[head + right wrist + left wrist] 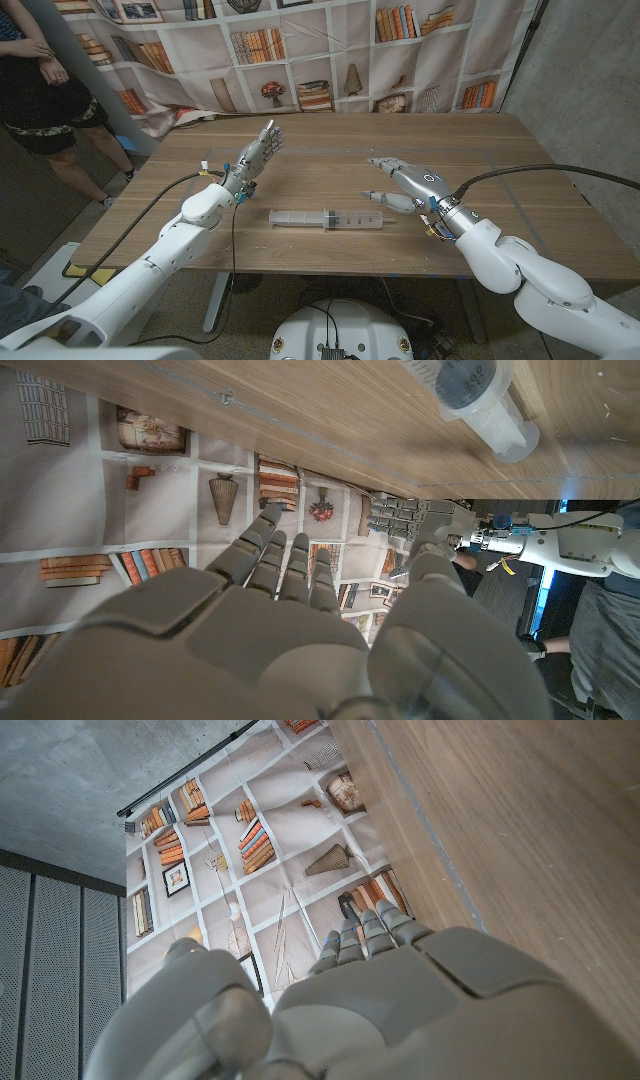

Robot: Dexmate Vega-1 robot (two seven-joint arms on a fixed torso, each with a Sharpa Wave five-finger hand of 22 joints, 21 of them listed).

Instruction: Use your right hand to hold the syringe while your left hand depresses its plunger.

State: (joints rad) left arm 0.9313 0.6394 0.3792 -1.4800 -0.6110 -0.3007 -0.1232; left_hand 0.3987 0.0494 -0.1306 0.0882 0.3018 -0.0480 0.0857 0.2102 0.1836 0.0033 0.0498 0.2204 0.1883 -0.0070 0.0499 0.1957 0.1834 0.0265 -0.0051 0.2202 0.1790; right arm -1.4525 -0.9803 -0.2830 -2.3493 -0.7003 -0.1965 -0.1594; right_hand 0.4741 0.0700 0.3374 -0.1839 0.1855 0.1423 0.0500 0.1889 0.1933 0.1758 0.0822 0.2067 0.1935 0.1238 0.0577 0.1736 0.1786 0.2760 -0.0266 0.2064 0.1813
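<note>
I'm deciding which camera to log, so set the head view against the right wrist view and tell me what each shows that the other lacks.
Head view alone: the whole syringe lying on the wooden table between the hands, untouched, plus the right arm and a person standing at the far left. Right wrist view alone: the palm side of the right hand close up and the syringe's end, cut off by the frame. Both show the syringe, the right hand, the open left hand and the bookshelf backdrop.

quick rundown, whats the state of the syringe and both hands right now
syringe: lying flat on the table, plunger drawn out, untouched
right hand: open, fingers apart, well above the table near the syringe's tip end, holding nothing
left hand: open, raised with fingers pointing forward, well clear of the syringe
</note>
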